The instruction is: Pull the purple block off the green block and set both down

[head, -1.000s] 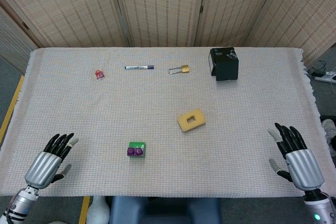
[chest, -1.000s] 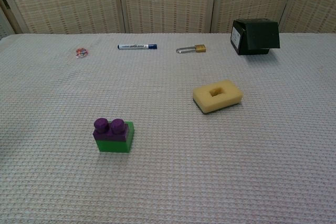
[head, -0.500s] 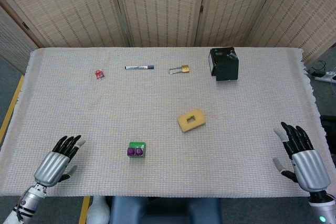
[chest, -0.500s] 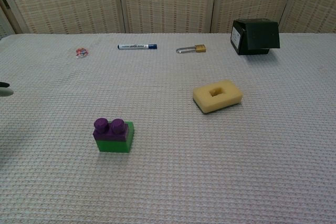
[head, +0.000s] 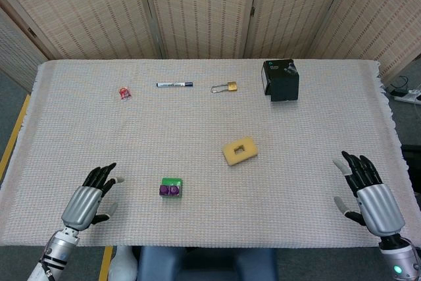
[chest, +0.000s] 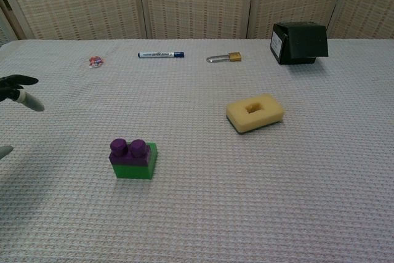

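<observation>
A small purple block (head: 168, 190) (chest: 129, 151) sits stacked on a green block (head: 173, 181) (chest: 140, 167) near the table's front, left of centre. My left hand (head: 91, 198) (chest: 15, 89) hovers open to the left of the blocks, apart from them, fingers spread. Only its fingertips show at the left edge of the chest view. My right hand (head: 370, 197) is open at the table's front right corner, far from the blocks and holding nothing.
A yellow sponge with a hole (head: 240, 151) lies right of the blocks. Along the far side are a red trinket (head: 124, 93), a marker pen (head: 174, 84), a padlock (head: 225, 87) and a black box (head: 281, 79). A folding screen stands behind the table.
My left hand has moved right and inward toward the blocks, now entering the chest view. The right hand shifted slightly. The blocks have not moved.
</observation>
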You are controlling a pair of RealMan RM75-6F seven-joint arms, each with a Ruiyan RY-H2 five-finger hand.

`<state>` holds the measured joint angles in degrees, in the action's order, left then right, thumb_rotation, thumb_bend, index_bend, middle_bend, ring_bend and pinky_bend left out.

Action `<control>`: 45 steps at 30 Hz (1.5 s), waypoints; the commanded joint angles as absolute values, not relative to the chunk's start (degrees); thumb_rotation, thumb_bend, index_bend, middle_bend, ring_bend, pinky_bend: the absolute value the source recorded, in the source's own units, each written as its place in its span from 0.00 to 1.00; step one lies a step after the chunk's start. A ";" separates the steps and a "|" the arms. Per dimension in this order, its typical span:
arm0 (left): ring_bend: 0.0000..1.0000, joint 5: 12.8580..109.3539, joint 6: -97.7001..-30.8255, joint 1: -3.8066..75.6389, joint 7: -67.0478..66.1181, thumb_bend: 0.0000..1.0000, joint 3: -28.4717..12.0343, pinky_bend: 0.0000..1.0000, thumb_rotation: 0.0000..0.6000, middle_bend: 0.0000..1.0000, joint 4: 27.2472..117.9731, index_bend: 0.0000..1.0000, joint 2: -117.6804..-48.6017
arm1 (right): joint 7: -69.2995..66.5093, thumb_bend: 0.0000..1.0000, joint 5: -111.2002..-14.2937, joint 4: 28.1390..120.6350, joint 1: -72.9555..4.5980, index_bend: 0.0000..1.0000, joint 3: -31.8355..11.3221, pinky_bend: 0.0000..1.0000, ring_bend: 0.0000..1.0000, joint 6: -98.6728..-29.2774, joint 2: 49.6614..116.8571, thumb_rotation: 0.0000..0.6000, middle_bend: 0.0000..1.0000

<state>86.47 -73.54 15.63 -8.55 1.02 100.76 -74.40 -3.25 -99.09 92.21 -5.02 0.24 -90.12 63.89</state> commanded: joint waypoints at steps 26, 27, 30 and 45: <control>0.00 68.01 -71.80 23.02 -40.95 0.32 -3.63 0.04 1.00 0.00 104.80 0.26 -94.45 | -13.86 0.39 -100.12 89.74 -6.66 0.00 1.20 0.00 0.00 -89.21 61.21 1.00 0.00; 0.00 68.15 -71.88 23.22 -40.90 0.32 -3.88 0.04 1.00 0.00 104.46 0.26 -94.77 | -13.88 0.39 -100.06 89.74 -6.79 0.00 1.27 0.00 0.00 -88.88 61.15 1.00 0.00; 0.00 68.84 -72.05 23.87 -40.31 0.32 -4.67 0.04 1.00 0.00 103.42 0.25 -95.49 | -13.96 0.39 -99.84 89.78 -7.06 0.00 1.34 0.00 0.00 -88.31 61.04 1.00 0.00; 0.00 60.13 -66.69 28.47 -43.99 0.32 -6.39 0.00 1.00 0.00 99.61 0.33 -96.34 | -12.09 0.39 -95.12 90.31 -8.12 0.00 0.17 0.00 0.00 -84.52 60.63 1.00 0.00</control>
<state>60.46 -66.96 28.12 -43.74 -6.25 99.94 -96.13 -12.81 -95.93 90.17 -7.98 0.41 -85.12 60.81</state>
